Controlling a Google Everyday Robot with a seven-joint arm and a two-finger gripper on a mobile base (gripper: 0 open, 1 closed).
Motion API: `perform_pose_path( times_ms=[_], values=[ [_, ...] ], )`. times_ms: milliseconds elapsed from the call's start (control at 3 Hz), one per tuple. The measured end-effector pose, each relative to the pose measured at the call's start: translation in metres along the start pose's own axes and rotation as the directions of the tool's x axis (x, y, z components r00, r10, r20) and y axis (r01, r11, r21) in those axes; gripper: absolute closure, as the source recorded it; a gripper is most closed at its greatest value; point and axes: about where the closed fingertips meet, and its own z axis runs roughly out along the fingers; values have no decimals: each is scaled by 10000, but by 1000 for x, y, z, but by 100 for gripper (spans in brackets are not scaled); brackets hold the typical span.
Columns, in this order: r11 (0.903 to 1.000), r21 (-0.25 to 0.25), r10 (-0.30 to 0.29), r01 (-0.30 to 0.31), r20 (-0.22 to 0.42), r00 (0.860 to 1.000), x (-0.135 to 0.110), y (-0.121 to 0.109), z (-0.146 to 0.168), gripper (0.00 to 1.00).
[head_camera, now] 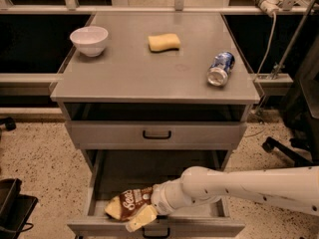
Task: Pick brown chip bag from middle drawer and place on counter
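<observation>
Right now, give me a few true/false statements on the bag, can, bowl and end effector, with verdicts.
1. The bag lies on the counter. False: it lies in the open middle drawer, near its front.
2. The can lies on its side on the counter. True.
3. The end effector is inside the middle drawer, at the bag. True.
4. The bowl sits on top of the sponge. False: they are apart, with the bowl at the counter's back left in the camera view and the sponge near back centre.
</observation>
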Motion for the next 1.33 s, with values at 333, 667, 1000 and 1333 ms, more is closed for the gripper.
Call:
perform_pose_path(
  times_ms=[333,667,1000,1333],
  values=[
    [9998,-177,48,-54,-365,9993,5,-3,18,0],
    [9998,-179,100,-114,-782,9969,11,-9,33,0],
    [10000,89,-4,13,-1016,9948,8,-24,45,0],
    [9989,351,-277,316,-1080,9938,-5,-44,56,0]
  ],
)
